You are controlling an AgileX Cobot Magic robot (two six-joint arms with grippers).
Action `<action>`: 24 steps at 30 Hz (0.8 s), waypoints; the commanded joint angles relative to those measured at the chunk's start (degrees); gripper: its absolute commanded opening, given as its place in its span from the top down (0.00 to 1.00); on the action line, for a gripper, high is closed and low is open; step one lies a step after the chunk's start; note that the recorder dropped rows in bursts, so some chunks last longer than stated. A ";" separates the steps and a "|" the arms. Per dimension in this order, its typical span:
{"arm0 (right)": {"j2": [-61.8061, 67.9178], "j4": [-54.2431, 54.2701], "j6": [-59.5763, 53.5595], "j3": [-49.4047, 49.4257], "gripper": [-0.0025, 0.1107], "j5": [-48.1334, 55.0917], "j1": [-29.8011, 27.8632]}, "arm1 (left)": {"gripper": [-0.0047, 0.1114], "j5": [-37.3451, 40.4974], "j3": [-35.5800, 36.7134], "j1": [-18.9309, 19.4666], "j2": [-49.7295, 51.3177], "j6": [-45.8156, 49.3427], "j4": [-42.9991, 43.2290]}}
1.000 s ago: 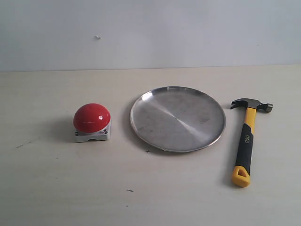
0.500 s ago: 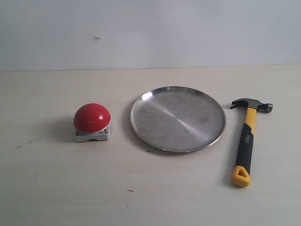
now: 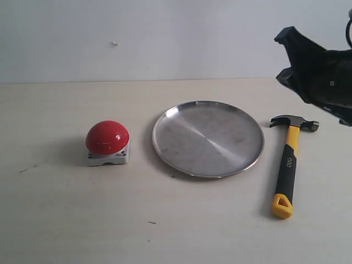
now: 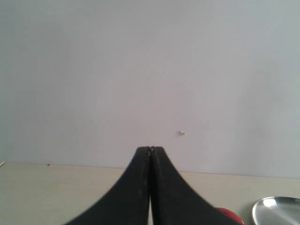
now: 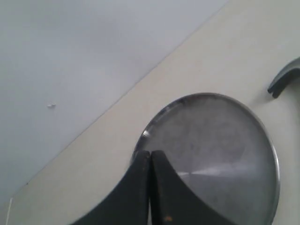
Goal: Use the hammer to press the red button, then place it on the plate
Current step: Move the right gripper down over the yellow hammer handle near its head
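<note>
Hammer (image 3: 286, 169) lies beside the plate (image 3: 209, 140), untouched; left claw (image 4: 150, 149) and right claw (image 5: 150, 153) are closed, empty.

I am reading the red button (image 3: 107, 136) as a glossy red dome with a small white highlight and a grey-white base (image 3: 108, 159). The plate (image 3: 208, 140) is showing brushed silver with pale streaks. The hammer (image 3: 288, 165) is showing a dark head, yellow neck, black grip and yellow looped end. The table (image 3: 55, 220) is appearing pale beige with dark specks, the wall (image 3: 165, 38) plain light grey. The left gripper (image 4: 150, 150) and right gripper (image 5: 150, 153) are appearing matte black.
</note>
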 commanded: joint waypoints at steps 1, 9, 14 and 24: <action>4.28 1.58 -1.01 -0.44 0.98 -1.22 0.41 | 0.96 0.04 0.01 -0.32 -0.33 0.20 0.00; 8.23 6.94 1.07 -0.44 0.98 0.53 -1.05 | 0.96 0.04 0.01 -0.32 -0.33 0.20 0.00; 9.71 5.08 -3.08 -3.59 0.98 4.81 -3.48 | 0.96 0.04 0.01 -0.32 -0.33 0.20 0.00; 18.65 -8.51 5.58 -15.14 0.98 18.98 -7.69 | 0.96 0.04 0.01 -0.32 -0.33 0.20 0.00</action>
